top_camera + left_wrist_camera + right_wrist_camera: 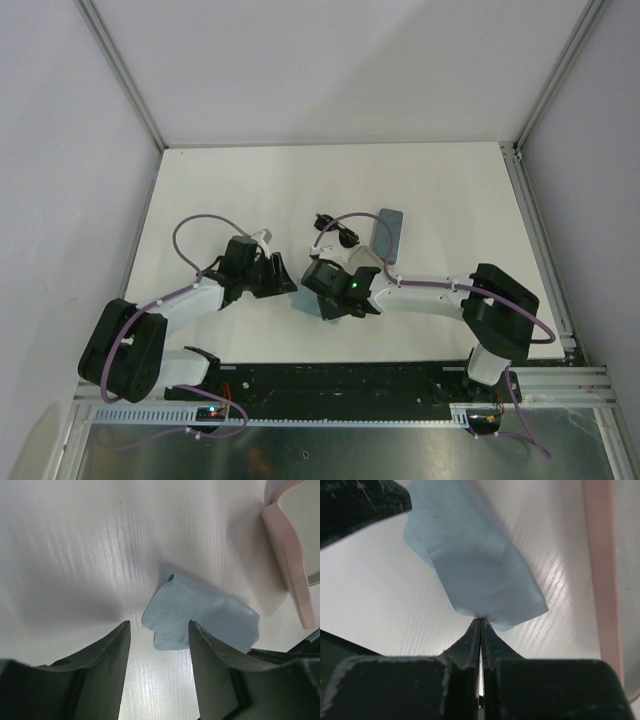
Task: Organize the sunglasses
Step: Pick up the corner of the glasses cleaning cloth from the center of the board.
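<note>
A light-blue cloth (200, 615) lies crumpled on the white bench (240, 180), right in front of both hands. In the left wrist view a pink case (290, 565) sits at the upper right of the frame, near the cloth but apart from it. It shows a pale inner face, and what it holds cannot be told. In the right wrist view the same case runs down the right edge.

In the top view a blue-grey case (390, 235) rests at the centre, and its contents are hidden.

The black sunglasses (335, 232) lie just left of the blue-grey case, with the right arm's purple cable (350, 214) looping over them. They sit above both hands in that frame, clear of either one.

The right hand (480, 622) is clenched, its 2 fingers pressed together on one corner of the cloth. The left hand (159, 627) is released, its 2 fingers (107, 670) spread apart just short of the cloth's near edge, grasping nothing.
</note>
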Available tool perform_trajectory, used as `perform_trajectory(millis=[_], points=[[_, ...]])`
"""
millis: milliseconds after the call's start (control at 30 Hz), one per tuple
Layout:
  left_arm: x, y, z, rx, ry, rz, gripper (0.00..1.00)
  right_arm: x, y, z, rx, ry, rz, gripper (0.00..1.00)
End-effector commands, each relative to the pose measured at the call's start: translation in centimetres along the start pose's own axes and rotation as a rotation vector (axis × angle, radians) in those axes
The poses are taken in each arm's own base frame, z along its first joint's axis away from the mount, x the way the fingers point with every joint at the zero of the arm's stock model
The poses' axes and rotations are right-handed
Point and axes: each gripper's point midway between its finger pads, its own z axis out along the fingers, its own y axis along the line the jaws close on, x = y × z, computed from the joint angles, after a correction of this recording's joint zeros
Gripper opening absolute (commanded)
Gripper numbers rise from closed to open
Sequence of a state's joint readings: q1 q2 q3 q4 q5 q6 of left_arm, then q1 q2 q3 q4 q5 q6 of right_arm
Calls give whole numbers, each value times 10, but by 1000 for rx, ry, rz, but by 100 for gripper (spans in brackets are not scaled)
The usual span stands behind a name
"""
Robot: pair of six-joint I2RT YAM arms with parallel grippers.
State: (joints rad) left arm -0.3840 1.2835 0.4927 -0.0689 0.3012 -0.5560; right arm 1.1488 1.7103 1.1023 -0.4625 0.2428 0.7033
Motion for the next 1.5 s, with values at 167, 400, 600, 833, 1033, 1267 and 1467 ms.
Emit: perform_trajectory(millis=[167, 400, 600, 833, 1033, 1267, 1467], points=[[16, 1, 6, 19, 56, 25, 53, -18, 9, -14, -72, -20, 24, 0], [27, 6, 13, -6, 99, 29, 40, -17, 10, -13, -73, -17, 23, 0], [27, 6, 19, -18, 116, 42, 25, -17, 9, -13, -72, -16, 24, 0], [14, 2, 19, -21, 81, 57, 3, -18, 7, -13, -68, -16, 24, 0], [-7, -19, 9, 32, 14, 63, 0, -23, -1, -15, -55, -21, 27, 0], [-23, -40, 1, 92, -18, 61, 0, -38, -18, -17, -37, -37, 44, 0], [-34, -52, 1, 116, -25, 49, 0, -50, -35, -15, -23, -41, 61, 0]])
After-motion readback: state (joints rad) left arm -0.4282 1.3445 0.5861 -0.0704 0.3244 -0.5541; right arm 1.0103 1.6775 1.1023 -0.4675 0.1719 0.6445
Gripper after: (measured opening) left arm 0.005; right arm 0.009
